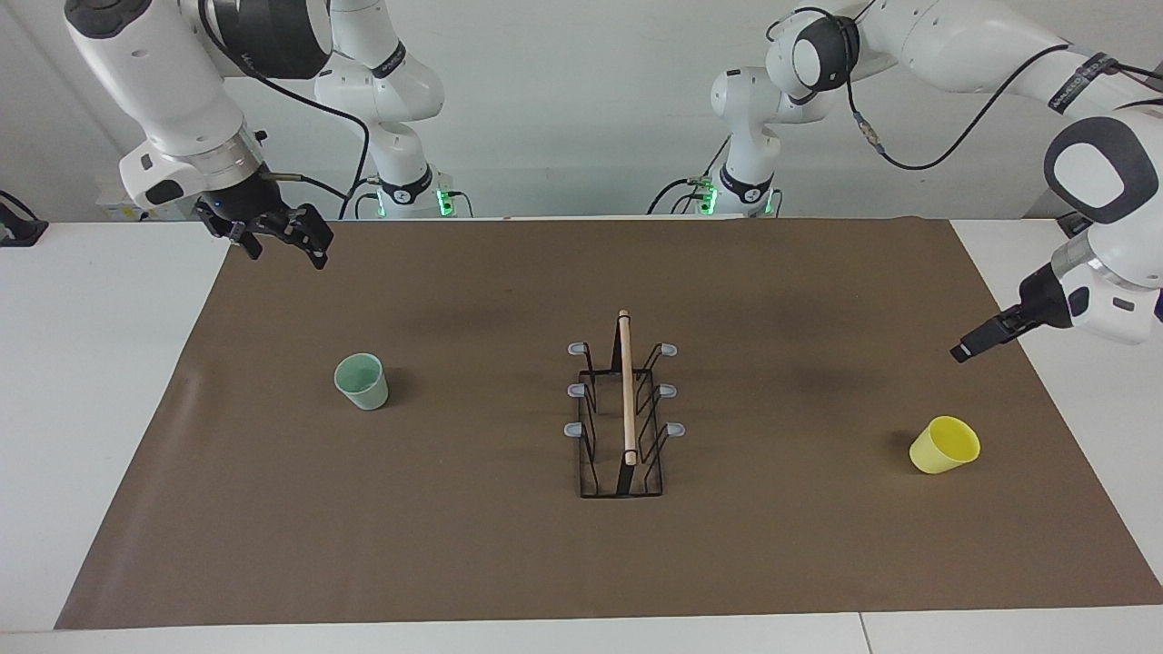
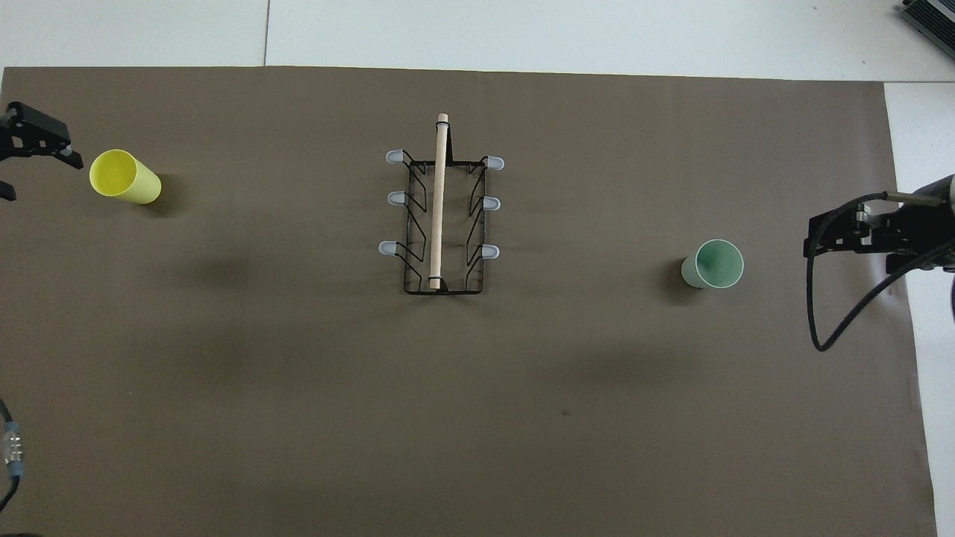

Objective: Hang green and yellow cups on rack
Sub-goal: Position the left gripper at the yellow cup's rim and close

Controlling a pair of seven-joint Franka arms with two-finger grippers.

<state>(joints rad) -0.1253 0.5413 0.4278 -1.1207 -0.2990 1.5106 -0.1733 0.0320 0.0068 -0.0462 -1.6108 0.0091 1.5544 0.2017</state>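
Cups stand upright on the brown mat [image 1: 509, 563], green cup [image 1: 362, 381] toward the right arm's end, yellow cup [image 1: 945, 445] toward the left arm's, rack [image 1: 623, 413] between them with bare pegs, while the right gripper [image 1: 277, 238] hangs spread apart and the left gripper [image 1: 965, 350] is open too.

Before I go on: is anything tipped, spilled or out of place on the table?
Nothing stands out. The green cup and the yellow cup both stand mouth up on the brown mat, apart from the rack, which sits upright with all six pegs bare.
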